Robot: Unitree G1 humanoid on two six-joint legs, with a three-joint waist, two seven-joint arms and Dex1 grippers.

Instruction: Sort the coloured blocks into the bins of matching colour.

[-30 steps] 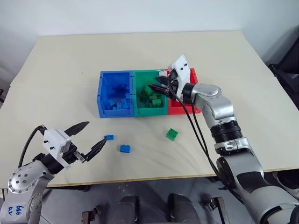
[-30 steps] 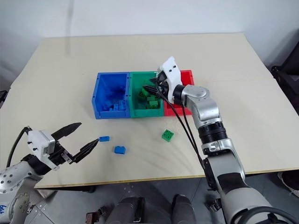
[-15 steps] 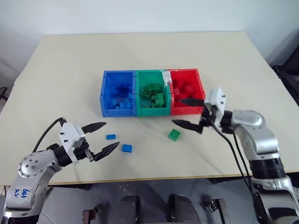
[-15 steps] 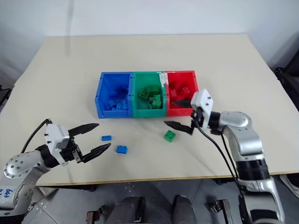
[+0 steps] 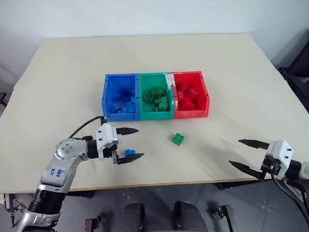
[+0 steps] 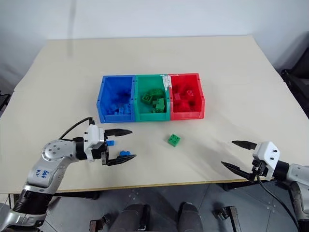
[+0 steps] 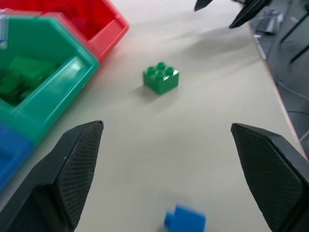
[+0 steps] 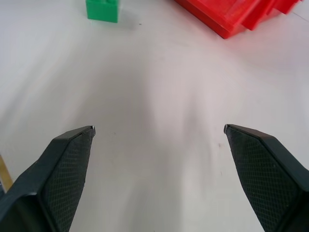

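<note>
Three joined bins stand mid-table: blue (image 5: 120,116), green (image 5: 157,115) and red (image 5: 193,113), each holding several blocks. A loose green block (image 5: 178,138) lies in front of the green and red bins. My left gripper (image 5: 140,142) is open low over the table. A blue block (image 5: 129,152) lies between its fingers, close to the nearer one. A second blue block (image 6: 110,142) peeks out behind the gripper's body. My right gripper (image 5: 235,152) is open and empty near the table's front right edge, well right of the green block (image 8: 102,9).
The table's front edge (image 5: 193,180) runs just below both grippers. Bare tabletop lies between the green block and the right gripper. Behind the bins the table stretches back to a white wall.
The right gripper has pulled back from over the green bin to the front right of the table, open. The left gripper has swung right and now straddles a blue block.
</note>
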